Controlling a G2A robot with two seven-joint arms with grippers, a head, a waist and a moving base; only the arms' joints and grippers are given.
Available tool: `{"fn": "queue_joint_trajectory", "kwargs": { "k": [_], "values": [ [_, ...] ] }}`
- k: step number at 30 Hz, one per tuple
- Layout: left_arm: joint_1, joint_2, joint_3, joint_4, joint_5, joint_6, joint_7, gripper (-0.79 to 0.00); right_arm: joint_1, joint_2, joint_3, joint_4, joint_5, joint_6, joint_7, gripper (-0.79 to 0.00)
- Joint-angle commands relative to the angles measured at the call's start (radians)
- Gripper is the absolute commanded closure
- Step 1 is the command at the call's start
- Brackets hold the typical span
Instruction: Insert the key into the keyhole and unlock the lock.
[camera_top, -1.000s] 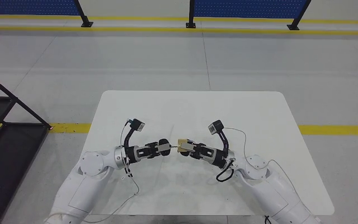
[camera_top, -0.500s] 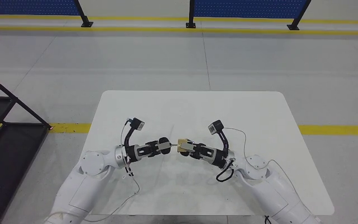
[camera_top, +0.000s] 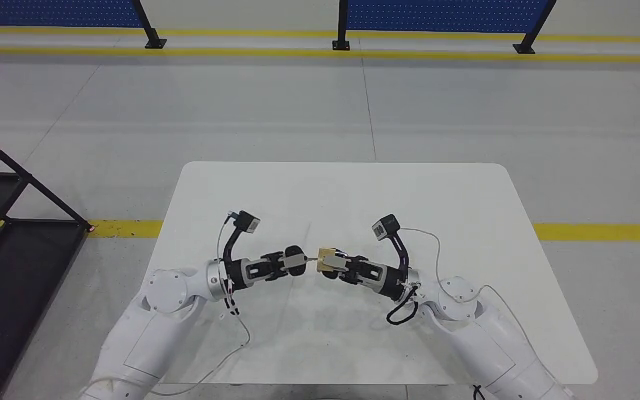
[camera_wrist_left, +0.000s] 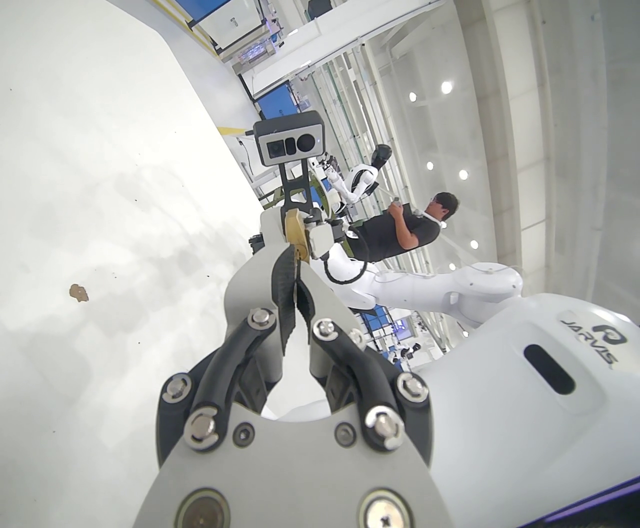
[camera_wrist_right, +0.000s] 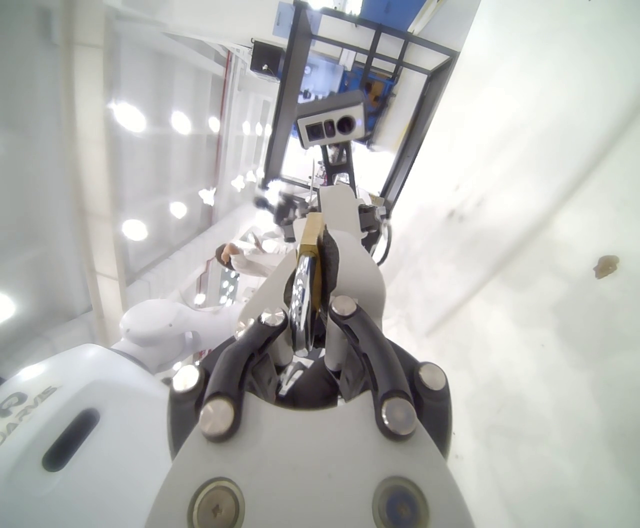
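Above the middle of the white table (camera_top: 450, 210), the two arms meet tip to tip. My right gripper (camera_top: 339, 266) is shut on a padlock: its brass body (camera_top: 326, 258) sticks out past the fingertips. In the right wrist view the shiny shackle (camera_wrist_right: 301, 295) lies between the fingers and the brass body (camera_wrist_right: 312, 232) points at the other arm. My left gripper (camera_top: 299, 262) is shut on the key (camera_top: 311, 263), whose thin blade reaches to the brass body. In the left wrist view the left gripper (camera_wrist_left: 296, 262) hides the key, and the lock (camera_wrist_left: 294, 231) sits just beyond the fingertips.
A small brown stain (camera_wrist_left: 78, 293) marks the tabletop below the grippers. A black rack (camera_top: 30, 250) stands off the table's left side. Bare table lies all around the arms.
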Motion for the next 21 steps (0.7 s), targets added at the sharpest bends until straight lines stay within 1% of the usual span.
{"fn": "queue_joint_trajectory", "kwargs": {
  "k": [1,7,10,13,17,19,21],
  "values": [
    [0.0,0.0,0.001,0.0,-0.001,0.0,0.0,0.0,0.0,0.0,0.0,0.0,0.0,0.0,0.0,0.0],
    [-0.001,0.002,0.001,0.0,-0.001,-0.004,0.002,0.0,0.0,0.0,0.0,0.0,0.0,0.0,0.0,0.0],
    [0.002,0.004,-0.011,0.0,-0.002,-0.01,0.002,0.0,0.0,0.0,0.0,0.0,0.0,0.0,0.0,0.0],
    [0.012,0.011,-0.042,-0.005,-0.001,-0.022,-0.004,0.0,0.0,0.0,0.0,0.0,0.0,0.0,0.0,0.0],
    [0.038,0.025,-0.103,-0.027,-0.003,-0.025,-0.03,0.0,0.0,0.0,0.0,0.0,0.0,0.0,0.0,0.0],
    [0.056,0.031,-0.128,-0.043,-0.001,-0.01,-0.05,0.0,0.0,0.0,0.0,0.0,0.0,0.0,0.0,0.0],
    [0.071,0.037,-0.136,-0.072,-0.031,0.018,-0.105,0.0,0.0,0.0,0.0,0.0,0.0,0.0,0.0,0.0]
  ]
}}
